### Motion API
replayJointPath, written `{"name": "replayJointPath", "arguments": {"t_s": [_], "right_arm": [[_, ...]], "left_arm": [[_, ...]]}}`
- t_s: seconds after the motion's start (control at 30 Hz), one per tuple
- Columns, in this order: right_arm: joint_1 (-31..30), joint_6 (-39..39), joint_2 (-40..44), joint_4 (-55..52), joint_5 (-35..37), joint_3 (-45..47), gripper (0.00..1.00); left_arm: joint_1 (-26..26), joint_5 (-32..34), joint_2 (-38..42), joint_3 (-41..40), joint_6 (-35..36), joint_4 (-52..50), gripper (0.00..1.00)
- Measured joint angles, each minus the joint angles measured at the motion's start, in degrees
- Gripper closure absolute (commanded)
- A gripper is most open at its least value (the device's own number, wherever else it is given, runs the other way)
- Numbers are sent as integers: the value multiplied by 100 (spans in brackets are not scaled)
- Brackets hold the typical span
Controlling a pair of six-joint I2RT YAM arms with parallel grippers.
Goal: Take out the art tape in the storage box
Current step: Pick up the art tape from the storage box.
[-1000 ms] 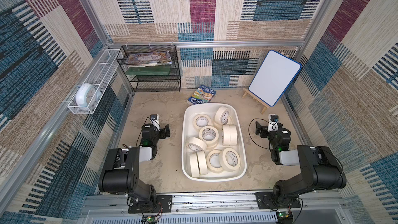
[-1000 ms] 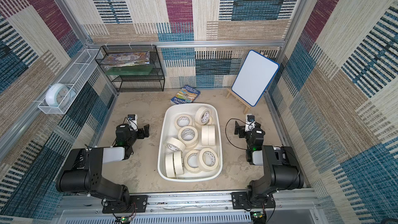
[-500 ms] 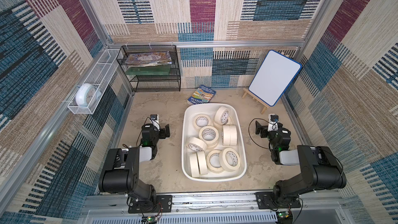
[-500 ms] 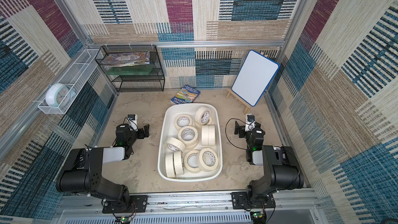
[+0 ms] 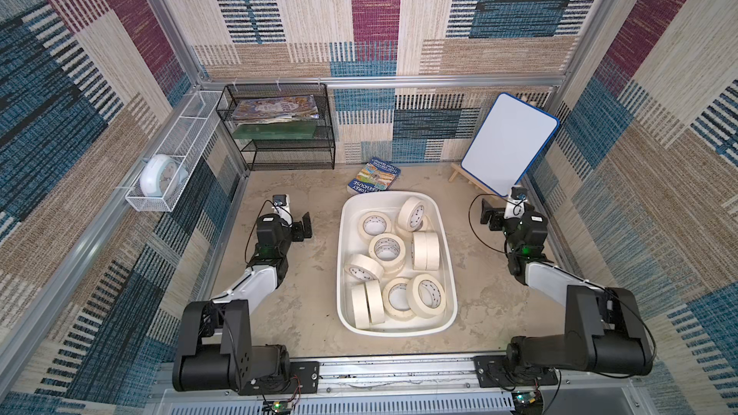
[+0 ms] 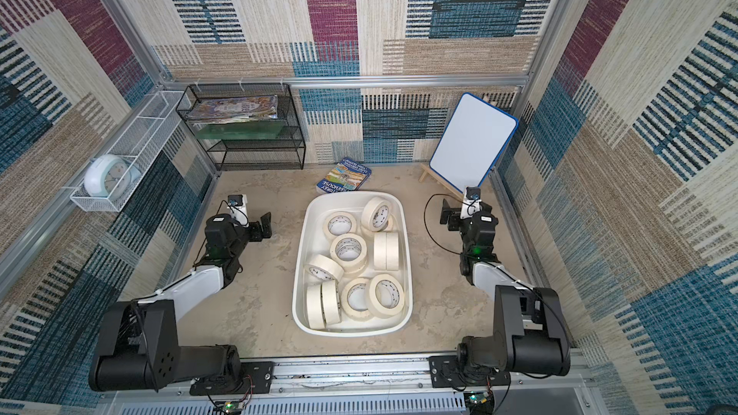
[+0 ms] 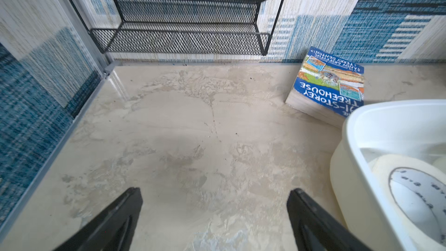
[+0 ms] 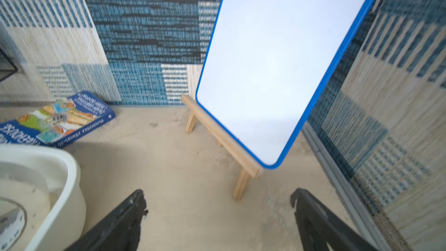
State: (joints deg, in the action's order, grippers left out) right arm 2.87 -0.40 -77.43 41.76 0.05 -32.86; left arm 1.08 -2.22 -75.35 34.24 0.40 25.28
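The storage box [image 5: 340,257] [image 6: 297,273], a shallow white tub, sits mid-table in both top views and holds several cream-white rolls of art tape [image 5: 426,251] [image 6: 385,251], some lying flat and some on edge. My left gripper [image 5: 301,227] [image 6: 261,227] hovers above the table to the left of the box, open and empty. In the left wrist view its jaws [image 7: 214,196] stand wide over bare table, with the box rim [image 7: 352,126] and one roll [image 7: 383,167] beside them. My right gripper [image 5: 491,219] [image 6: 449,215] [image 8: 218,199] is open and empty to the right of the box [image 8: 67,162].
A blue book [image 5: 374,178] lies just behind the box. A whiteboard on a wooden easel [image 5: 509,141] stands at the back right, close to my right gripper. A black mesh rack [image 5: 279,133] is at the back left. A white wire basket with a clock [image 5: 159,177] hangs on the left wall.
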Motion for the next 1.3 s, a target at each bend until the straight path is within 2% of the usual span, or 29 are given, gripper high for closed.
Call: {"name": "replayJointPath", "arguments": {"t_s": [0.27,0.4,0.5,0.6,0.7,0.93,1.07,1.3], "right_arm": [[-664,160,273,-2380,691,-870,1],[-1121,227,393,-3187,852,-1228,1],[-1180,317,413,-3694,870,-1440,1],[-1204,428,398,-4186,863,-1624,1],[-1224,531,352,-4645,715,-1801,1],[-1261,682,498,-5340,717,-1753,1],[-1261,704,555,-5480,717,-1687,1],[-1261,708,555,-5536,719,-1672,1]], "left_arm": [[-960,717,1038,699,26,-1742,3],[-1469,837,1200,1123,-17,-2524,7],[-1950,730,1071,1648,7,-3204,10],[-2483,490,529,2601,162,-4052,11],[-2909,122,-350,3862,367,-5027,15],[-3001,-837,-2267,5635,684,-6743,28],[-3014,-1279,-3008,5901,776,-7357,28],[-3012,-1486,-3447,5971,879,-7724,29]]}}
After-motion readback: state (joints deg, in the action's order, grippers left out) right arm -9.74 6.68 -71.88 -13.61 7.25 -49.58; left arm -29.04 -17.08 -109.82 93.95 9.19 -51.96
